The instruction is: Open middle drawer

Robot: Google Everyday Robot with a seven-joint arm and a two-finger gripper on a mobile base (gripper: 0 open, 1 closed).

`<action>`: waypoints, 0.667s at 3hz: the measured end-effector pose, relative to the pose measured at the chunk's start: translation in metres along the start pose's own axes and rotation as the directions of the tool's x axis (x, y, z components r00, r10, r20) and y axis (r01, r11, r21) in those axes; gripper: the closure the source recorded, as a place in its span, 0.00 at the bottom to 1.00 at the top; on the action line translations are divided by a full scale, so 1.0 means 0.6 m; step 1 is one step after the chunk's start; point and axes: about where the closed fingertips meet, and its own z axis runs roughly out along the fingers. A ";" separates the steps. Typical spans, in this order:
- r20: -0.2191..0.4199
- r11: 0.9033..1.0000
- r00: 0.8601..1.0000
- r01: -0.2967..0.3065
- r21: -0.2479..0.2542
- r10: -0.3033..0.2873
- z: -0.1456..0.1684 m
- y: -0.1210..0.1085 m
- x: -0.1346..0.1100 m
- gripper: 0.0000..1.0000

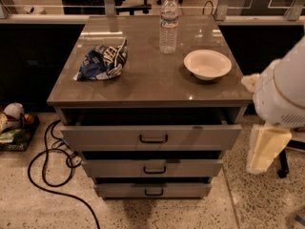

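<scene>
The grey cabinet (143, 87) has three drawers. The middle drawer (190, 168) is the second grey front, with a small black bar handle (154, 170); none of its tray shows. The taller top drawer (200, 136) stands pulled out a little, with a dark gap behind its front. The lowest drawer (181, 190) sits below. My white arm (283, 92) comes in at the right edge, beside the cabinet's right front corner. My gripper (265, 149) is the cream part hanging under it, level with the top and middle drawers, to their right and apart from them.
On the cabinet top are a crumpled blue chip bag (103, 60), a clear water bottle (168, 24) and a white bowl (207, 64). A black cable (45, 163) loops on the speckled floor at the left. Clutter (12, 123) lies at the left edge.
</scene>
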 end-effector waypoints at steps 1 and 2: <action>0.034 1.000 0.999 -0.006 -0.026 0.007 0.073 0.063 0.001 0.00; 0.087 0.998 0.996 -0.031 -0.049 0.035 0.134 0.102 -0.004 0.00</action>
